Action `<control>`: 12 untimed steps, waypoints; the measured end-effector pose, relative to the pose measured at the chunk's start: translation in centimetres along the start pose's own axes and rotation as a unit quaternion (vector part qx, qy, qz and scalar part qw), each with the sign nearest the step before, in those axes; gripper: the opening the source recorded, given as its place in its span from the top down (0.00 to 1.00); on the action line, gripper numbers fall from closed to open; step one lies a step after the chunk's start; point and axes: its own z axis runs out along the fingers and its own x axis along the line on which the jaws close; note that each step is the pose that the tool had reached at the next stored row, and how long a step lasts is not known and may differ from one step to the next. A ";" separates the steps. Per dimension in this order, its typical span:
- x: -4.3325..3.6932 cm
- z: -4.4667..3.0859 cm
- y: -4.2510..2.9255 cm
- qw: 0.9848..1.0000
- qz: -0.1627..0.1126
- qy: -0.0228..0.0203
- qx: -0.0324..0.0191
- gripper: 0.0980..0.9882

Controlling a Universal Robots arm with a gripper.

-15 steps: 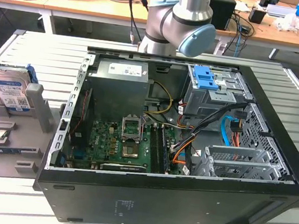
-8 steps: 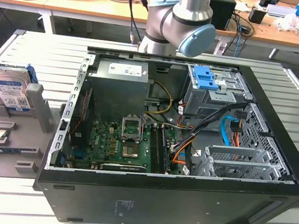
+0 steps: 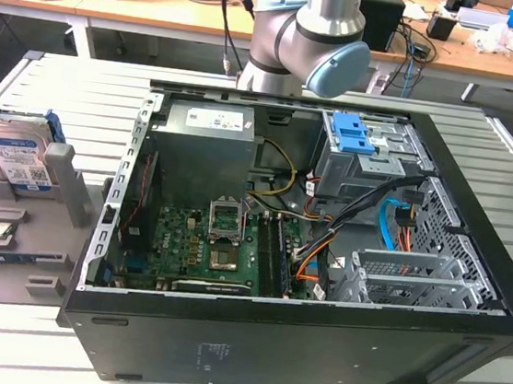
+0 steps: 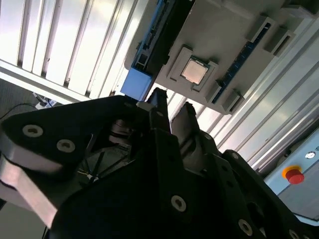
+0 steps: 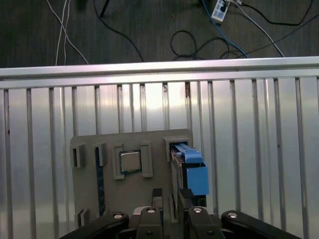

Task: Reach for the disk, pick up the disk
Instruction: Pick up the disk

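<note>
The disk [image 3: 15, 153] stands on edge in a grey holder [image 3: 9, 247] at the exterior view's left, silver with a white-and-blue label and a blue side bracket. In the first wrist view the disk [image 5: 193, 167] shows edge-on with its blue bracket up, slotted into the holder [image 5: 132, 191] beyond my gripper [image 5: 171, 197]. In the second wrist view the gripper [image 4: 173, 105] hangs short of the disk's blue bracket [image 4: 135, 82], not touching it. Its dark fingertips [image 4: 158, 99] stand a narrow gap apart with nothing between them.
A small square chip [image 5: 130, 161] lies in a pocket of the holder beside the disk. An open computer case [image 3: 299, 225] takes up the middle of the slatted table [image 3: 74, 88]. A red button [image 4: 294, 175] sits on a box by the table edge. Cables [image 5: 209, 40] lie on the floor.
</note>
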 end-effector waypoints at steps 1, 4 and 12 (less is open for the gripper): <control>0.00 0.00 0.00 1.000 0.000 0.000 0.000 0.71; 0.00 0.00 0.00 1.000 0.000 0.000 0.000 0.64; -0.79 0.00 0.03 1.000 0.000 0.000 0.000 0.43</control>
